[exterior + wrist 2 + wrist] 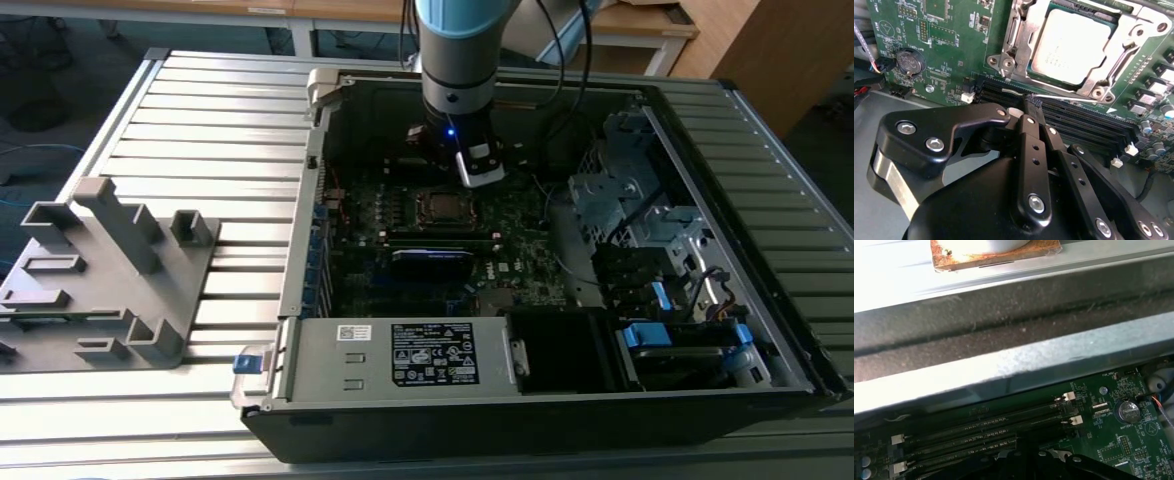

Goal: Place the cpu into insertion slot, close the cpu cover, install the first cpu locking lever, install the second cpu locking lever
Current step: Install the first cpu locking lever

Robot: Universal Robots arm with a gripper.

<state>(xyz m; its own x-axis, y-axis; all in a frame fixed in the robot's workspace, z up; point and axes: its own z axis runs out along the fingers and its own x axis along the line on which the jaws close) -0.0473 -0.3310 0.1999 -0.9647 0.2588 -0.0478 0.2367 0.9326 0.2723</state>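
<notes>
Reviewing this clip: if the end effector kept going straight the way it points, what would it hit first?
Probably the thin silvery wire lever lying beside the long black memory slots; the tip of the black end effector sits right at it. Depth is unclear, so the slots might come first.

Blue-and-grey arm (461, 40) with black cables (587, 40) has black jaws dotted with silver screws (935, 145).

You have a dull grey cpu (1071, 47), a silvery cpu cover (1020, 35), a green motherboard (949, 45) and a black gripper (1030, 104).
</notes>
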